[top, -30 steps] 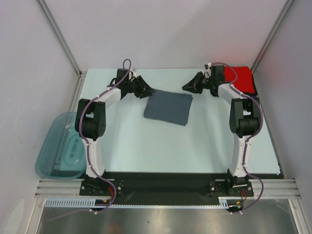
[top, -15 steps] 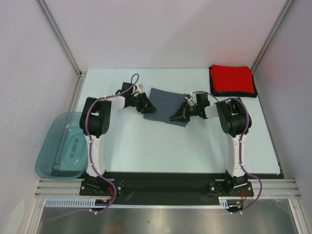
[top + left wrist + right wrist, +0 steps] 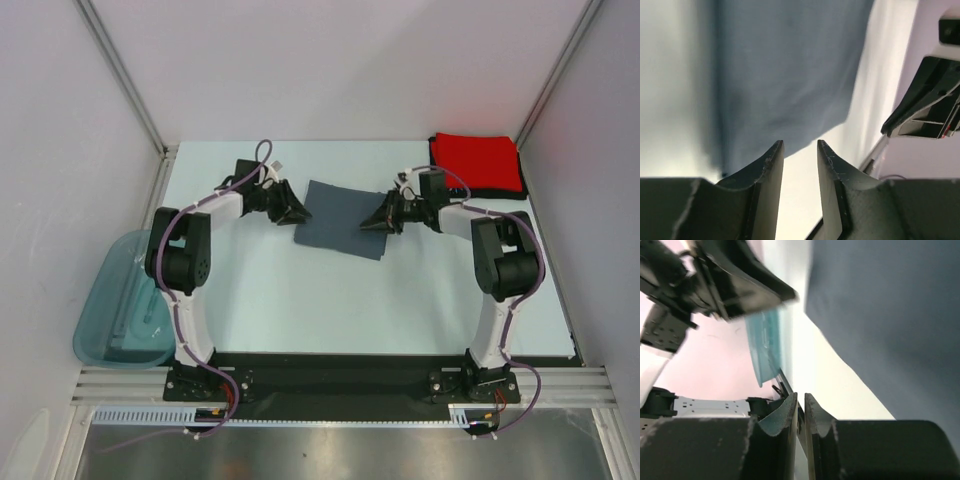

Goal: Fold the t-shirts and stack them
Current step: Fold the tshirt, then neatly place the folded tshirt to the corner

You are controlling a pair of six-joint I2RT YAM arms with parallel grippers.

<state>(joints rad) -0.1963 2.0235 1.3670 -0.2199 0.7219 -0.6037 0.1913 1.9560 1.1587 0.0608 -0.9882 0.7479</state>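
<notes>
The blue-grey shirt (image 3: 343,218) lies flat between left gripper (image 3: 800,145) and right gripper (image 3: 800,396), equally near each. Left gripper is slightly apart, right gripper almost together; both are empty.

Matt, soft cloth was seen on the grey t-shirt (image 3: 343,219) and red t-shirt (image 3: 478,165); the tub (image 3: 118,305) was shown as glossy translucent plastic.
</notes>
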